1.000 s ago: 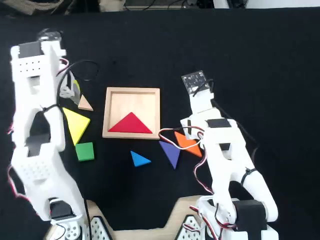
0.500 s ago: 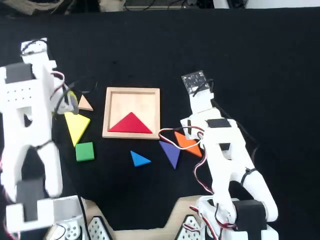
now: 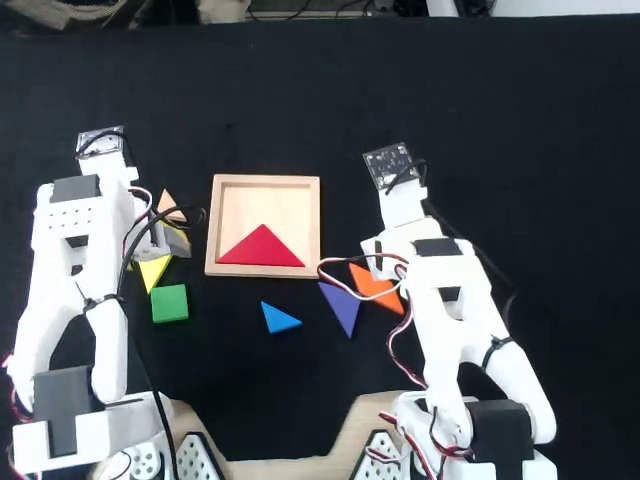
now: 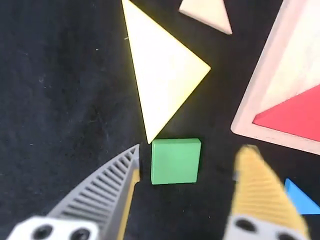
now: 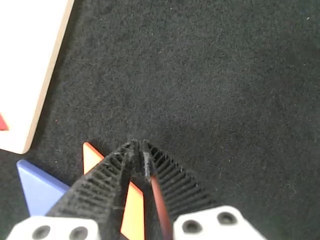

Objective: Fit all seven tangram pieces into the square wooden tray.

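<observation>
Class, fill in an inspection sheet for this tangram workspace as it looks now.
Surface: black cloth, flat.
Job's things: wooden tray holds red triangle; yellow triangle, green square, tan triangle, blue triangle, purple triangle, orange piece lie outside.
Clutter: nothing seen.
Hands: left hand open, by green square; right hand shut, over orange piece.
Cables: wires loop near orange piece.
Surroundings: unclear objects beyond the cloth's far edge.

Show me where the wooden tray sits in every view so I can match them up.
High view: wooden tray left of centre, above the blue triangle.
Left wrist view: wooden tray corner beside the yellow triangle, beyond the green square.
Right wrist view: wooden tray corner ahead of the right pincer, near the orange triangle.
Shared landmark: the red triangle inside it.
</observation>
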